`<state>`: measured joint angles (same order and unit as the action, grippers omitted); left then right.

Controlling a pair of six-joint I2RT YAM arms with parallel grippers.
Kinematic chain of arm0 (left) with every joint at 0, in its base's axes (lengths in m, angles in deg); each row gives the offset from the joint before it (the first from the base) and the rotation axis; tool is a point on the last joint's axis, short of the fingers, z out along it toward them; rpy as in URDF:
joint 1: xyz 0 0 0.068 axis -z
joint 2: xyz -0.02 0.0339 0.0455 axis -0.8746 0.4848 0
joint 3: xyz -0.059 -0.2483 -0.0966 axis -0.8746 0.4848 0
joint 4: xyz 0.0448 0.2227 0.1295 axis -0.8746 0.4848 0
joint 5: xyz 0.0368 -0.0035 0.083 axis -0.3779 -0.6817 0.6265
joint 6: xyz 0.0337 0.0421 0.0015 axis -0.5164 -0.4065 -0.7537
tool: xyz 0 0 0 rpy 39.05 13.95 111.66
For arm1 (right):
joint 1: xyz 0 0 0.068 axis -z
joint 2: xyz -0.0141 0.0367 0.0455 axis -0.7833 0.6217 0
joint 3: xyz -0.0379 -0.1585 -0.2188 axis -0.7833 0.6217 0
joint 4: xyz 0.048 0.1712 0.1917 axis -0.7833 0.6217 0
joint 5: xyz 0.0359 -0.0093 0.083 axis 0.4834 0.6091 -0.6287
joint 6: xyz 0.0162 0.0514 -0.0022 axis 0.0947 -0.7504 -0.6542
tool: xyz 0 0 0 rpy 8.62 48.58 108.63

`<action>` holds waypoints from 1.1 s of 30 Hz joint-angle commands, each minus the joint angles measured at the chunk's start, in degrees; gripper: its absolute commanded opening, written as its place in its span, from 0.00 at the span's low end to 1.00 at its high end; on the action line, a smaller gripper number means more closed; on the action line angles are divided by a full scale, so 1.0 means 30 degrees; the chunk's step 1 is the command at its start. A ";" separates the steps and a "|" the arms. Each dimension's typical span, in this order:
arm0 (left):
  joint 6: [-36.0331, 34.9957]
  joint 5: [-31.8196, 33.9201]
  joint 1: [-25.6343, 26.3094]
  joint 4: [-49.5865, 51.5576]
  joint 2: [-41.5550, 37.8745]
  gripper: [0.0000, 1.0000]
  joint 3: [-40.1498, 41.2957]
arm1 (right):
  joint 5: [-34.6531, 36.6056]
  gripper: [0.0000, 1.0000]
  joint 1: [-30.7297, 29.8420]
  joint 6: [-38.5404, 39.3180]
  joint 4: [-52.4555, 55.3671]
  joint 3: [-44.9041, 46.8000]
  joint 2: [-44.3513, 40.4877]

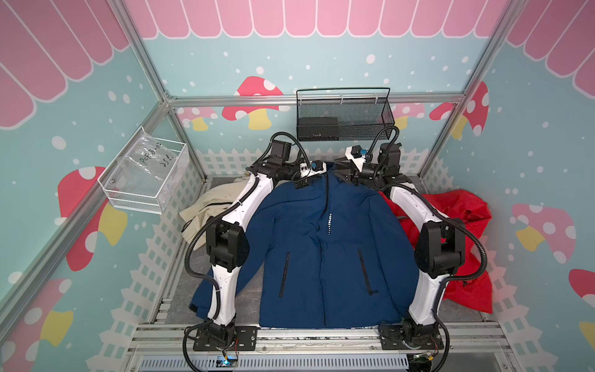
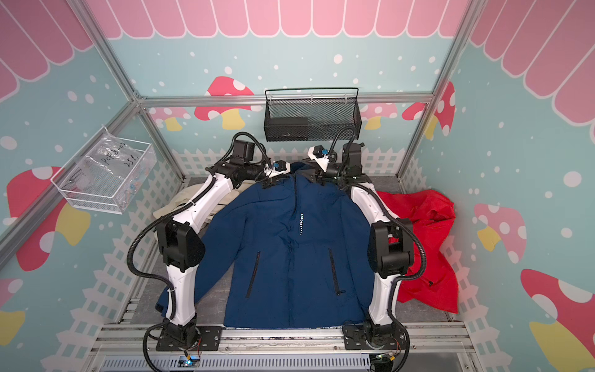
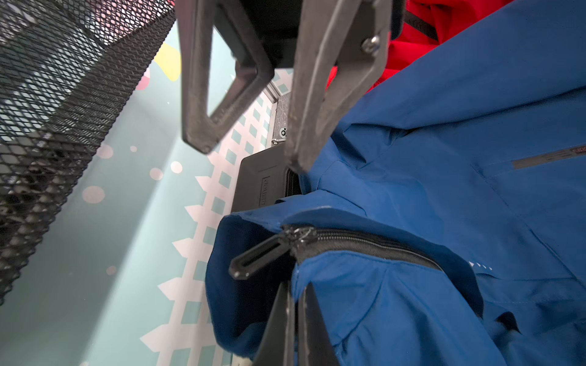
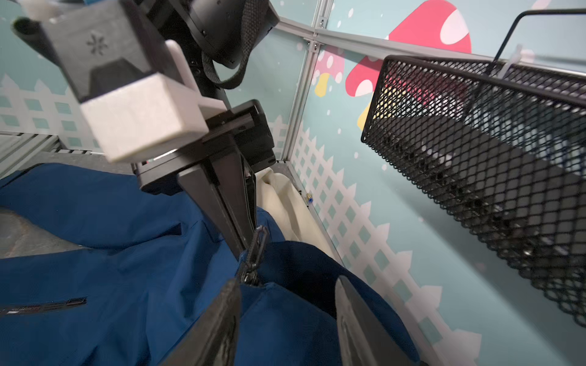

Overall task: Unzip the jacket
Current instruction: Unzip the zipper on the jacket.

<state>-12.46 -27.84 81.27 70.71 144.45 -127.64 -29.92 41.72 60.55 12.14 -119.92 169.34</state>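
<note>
A navy blue jacket (image 1: 322, 257) lies flat, front up, on the grey table (image 1: 248, 296) between 2 robot arms, with its collar toward the far wall. Its front zipper (image 3: 364, 242) is closed up to the collar.

The left arm (image 1: 225, 251) rises from its base at the near edge, bends at a raised elbow and reaches forward. Its wrist turns inward over the collar. The left gripper (image 3: 296, 285) is clamped tight on the collar edge, just beside the zipper slider (image 3: 299, 236). The zipper pull (image 3: 253, 260) sticks out free next to the fingers.

The right arm (image 1: 434, 251) mirrors that pose from the other side, elbow up and wrist angled in toward the collar. The right gripper (image 4: 288, 285) has its 2 fingers spread apart. It hovers just above the collar, facing the left gripper, and holds nothing.

A crumpled red jacket (image 1: 460, 219) lies on the table to the right of the blue one. A beige garment (image 1: 209, 206) lies to the left. A black mesh basket (image 1: 344, 119) hangs on the far wall above the collar.
</note>
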 commanded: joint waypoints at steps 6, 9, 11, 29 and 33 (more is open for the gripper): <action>-0.1141 -0.0144 0.0228 0.0333 -0.1133 0.00 0.0233 | -0.2915 0.48 -0.0141 0.3033 0.4789 -0.3261 0.1789; -0.1316 -0.0021 0.0335 0.0405 -0.1185 0.00 0.0320 | -0.3051 0.49 -0.0287 0.2948 0.5412 -0.4076 0.2259; -0.1430 0.0103 0.0390 0.0474 -0.1183 0.00 0.0321 | -0.3002 0.48 -0.0458 0.2966 0.5636 -0.4307 0.2443; -0.1727 0.0554 0.0537 0.0578 -0.1537 0.00 0.0786 | -0.2700 0.28 -0.1201 0.4322 0.8470 -0.6192 0.3639; -0.1733 0.0747 0.0537 0.0570 -0.1525 0.00 0.0848 | -0.2491 0.23 -0.1214 0.4843 0.8936 -0.6173 0.3440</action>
<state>-16.01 -25.19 82.45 71.98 142.83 -125.69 -36.85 38.41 71.39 36.12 -137.25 179.03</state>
